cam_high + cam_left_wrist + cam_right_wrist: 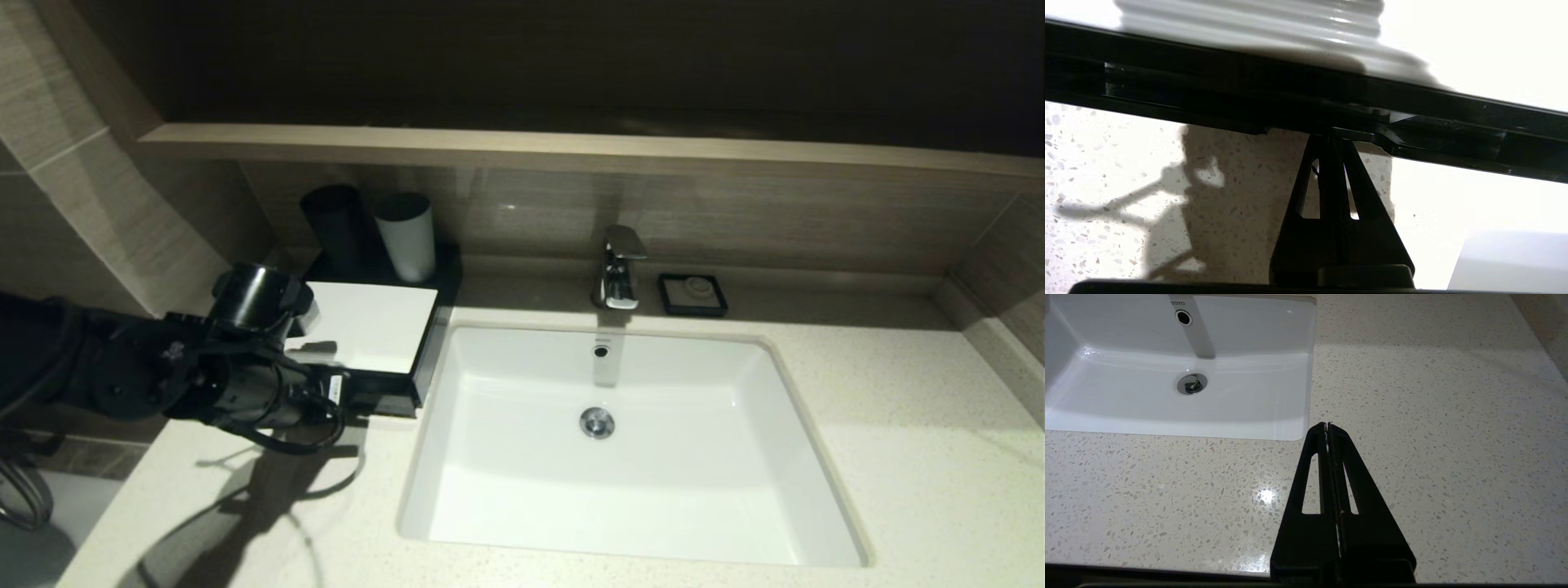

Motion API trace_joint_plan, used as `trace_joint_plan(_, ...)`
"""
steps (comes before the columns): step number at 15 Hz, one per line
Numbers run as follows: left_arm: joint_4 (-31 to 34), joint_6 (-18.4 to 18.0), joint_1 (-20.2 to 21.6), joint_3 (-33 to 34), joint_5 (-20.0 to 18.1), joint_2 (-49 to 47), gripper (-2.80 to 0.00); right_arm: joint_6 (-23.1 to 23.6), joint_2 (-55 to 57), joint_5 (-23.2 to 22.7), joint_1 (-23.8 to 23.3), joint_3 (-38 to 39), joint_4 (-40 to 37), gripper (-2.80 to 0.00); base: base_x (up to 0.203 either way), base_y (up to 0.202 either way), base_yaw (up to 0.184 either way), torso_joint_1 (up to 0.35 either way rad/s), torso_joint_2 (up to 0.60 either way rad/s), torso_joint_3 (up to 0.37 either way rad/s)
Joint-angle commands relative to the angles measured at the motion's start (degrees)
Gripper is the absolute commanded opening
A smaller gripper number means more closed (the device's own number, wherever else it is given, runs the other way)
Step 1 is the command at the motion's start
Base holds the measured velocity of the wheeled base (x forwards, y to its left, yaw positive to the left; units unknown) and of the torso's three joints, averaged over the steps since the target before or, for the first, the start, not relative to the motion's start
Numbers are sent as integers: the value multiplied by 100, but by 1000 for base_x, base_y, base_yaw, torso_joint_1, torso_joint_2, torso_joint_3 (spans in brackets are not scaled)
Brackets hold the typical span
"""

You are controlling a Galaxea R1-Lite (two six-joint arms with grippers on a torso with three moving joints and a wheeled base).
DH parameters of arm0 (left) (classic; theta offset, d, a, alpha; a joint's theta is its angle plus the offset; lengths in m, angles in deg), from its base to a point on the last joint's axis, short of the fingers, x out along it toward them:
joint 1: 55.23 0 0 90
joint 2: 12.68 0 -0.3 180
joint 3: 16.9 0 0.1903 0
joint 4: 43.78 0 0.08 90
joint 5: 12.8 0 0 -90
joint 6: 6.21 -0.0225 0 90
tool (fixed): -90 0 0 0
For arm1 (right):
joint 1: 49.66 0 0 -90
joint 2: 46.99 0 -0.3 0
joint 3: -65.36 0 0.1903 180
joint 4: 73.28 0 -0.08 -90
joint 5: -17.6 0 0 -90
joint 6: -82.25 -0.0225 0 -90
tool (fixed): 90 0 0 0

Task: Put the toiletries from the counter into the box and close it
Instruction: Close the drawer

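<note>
Counter: no sachets are showing on it, so loading appears done. Right gripper, one, is hanging idle above bare stone, fingers pressed together. Left gripper, one, pinched shut and empty, is pressing its tips against the drawer front of the box, one; closing seems nearly finished. Behind: two cups.

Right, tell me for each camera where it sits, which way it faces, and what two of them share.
Head view: high on the robot, looking down at the counter, sink and box; left arm shows.
Left wrist view: behind the shut left gripper, low, facing the box's black front edge.
Right wrist view: behind the shut right gripper, above bare counter beside the sink.
Shared: head and right wrist views both show the sink drain.
</note>
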Motion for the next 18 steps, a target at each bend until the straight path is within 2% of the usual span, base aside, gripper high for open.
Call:
trace_joint_plan(1,-35,15,5,-76,6,-44,-280,-1,5,0,1,1,0,-280,0,0,0,0,0,0)
trace_joint_plan(14,-437,15,84,-102,32,-70,-280,-1,5,0,1,1,0,-280,0,0,0,0,0,0)
trace_joint_plan(18,-415,3,84,-13,33,206,-280,-1,5,0,1,1,0,-280,0,0,0,0,0,0)
